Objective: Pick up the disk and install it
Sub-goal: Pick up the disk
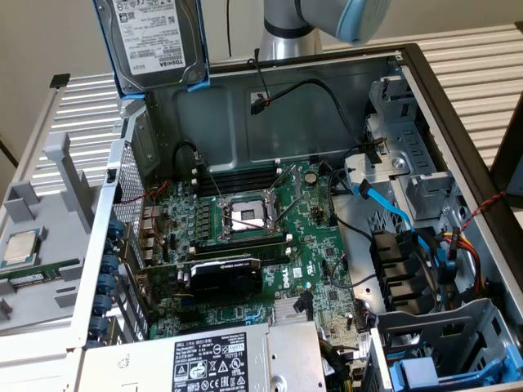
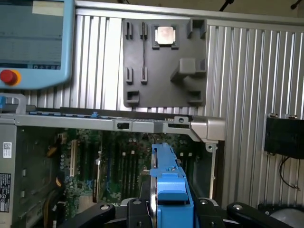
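- Ribbed metal table (image 1: 466,57) is carrying everything, and the open computer case (image 1: 229,122) is lying on it, directly below the tool.
- Beyond the case wall from the tool, a grey parts tray (image 2: 164,85) is resting on the table.
- The disk (image 1: 155,37) is hanging in the air over the case's edge, clear of the board and bays (label facing the exterior camera).
- The gripper (image 2: 168,211) is pinching the disk's blue carrier edge-on, with black fingers pressing on either side.
- Progress, as I am judging it: the pick-up is looking done, while installing is remaining, since the disk is sitting in no bay.
- The exterior view is giving the printed label and the drive cage (image 1: 409,163) across the case from the tool.
- The wrist view is giving the clamp itself and the CPU chip (image 2: 164,35) in the tray.
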### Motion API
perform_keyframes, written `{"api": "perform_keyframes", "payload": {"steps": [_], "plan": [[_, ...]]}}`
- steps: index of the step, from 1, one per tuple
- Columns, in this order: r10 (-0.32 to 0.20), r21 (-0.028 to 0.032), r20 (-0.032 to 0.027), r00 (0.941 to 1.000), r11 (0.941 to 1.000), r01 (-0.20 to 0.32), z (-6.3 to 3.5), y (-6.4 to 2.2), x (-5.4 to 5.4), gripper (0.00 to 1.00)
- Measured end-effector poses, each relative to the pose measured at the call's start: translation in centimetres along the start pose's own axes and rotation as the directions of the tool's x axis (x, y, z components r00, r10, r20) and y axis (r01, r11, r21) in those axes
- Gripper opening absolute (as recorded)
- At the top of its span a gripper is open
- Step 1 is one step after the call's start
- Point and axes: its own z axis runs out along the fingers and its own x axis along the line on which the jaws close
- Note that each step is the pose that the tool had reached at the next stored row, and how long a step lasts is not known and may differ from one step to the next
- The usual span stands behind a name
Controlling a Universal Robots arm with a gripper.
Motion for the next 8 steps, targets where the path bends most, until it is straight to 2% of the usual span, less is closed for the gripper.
{"api": "perform_keyframes", "payload": {"steps": [8], "plan": [[0.000, 0.0002, 0.0035, 1.0000, 1.0000, 0.000, -0.04, -1.95, 2.1, 0.37]]}}
